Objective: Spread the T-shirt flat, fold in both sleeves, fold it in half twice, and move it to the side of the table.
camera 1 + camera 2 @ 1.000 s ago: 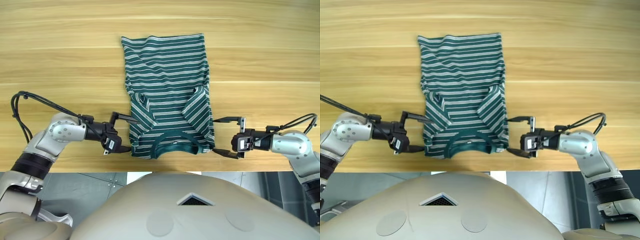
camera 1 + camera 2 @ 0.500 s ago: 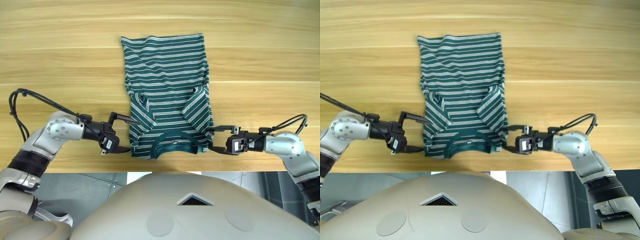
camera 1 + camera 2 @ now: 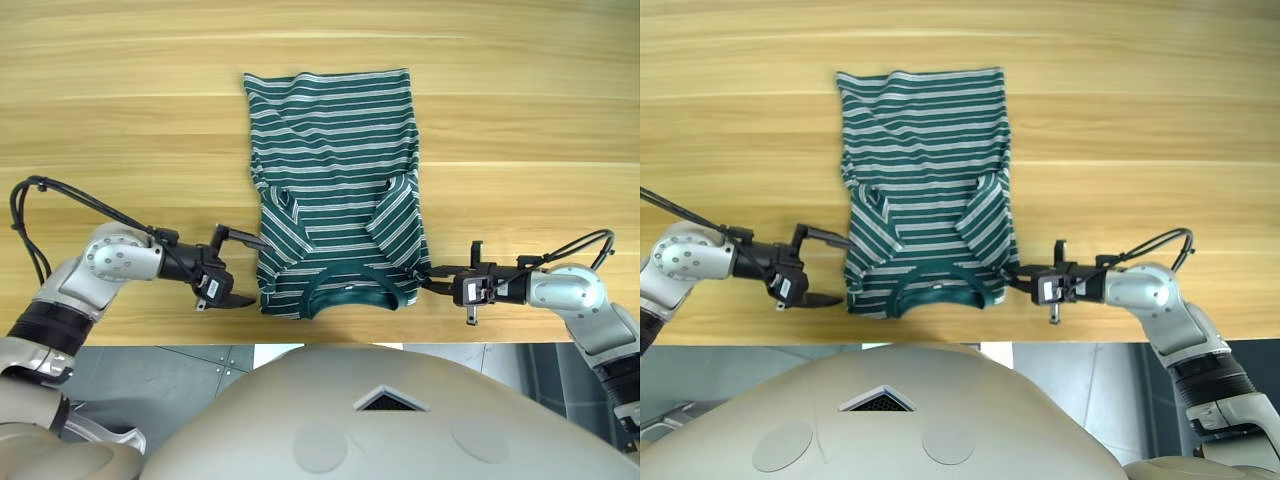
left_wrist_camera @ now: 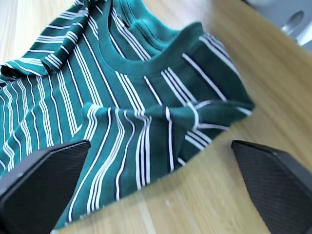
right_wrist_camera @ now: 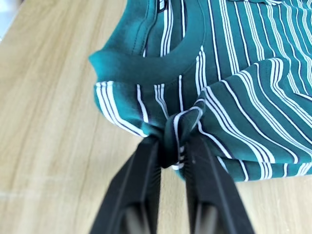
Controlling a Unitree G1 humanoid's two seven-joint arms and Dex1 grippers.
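Note:
A green T-shirt with white stripes (image 3: 335,170) lies on the wooden table (image 3: 120,120), both sleeves folded in, its collar toward the near edge. My left gripper (image 3: 245,270) stands open just left of the shirt's near left shoulder corner, its fingers apart on either side of that corner (image 4: 161,146). My right gripper (image 3: 432,276) is shut on the near right shoulder corner. In the right wrist view the fingers (image 5: 141,185) pinch a small bunch of striped cloth (image 5: 234,73).
The table's near edge (image 3: 130,343) runs just behind both grippers. Bare wood extends to the left and right of the shirt and beyond its far hem. Black cables loop off both forearms.
My right gripper moved in to the shirt's right shoulder corner and shut on it. My left gripper stayed open and drew back slightly to the left.

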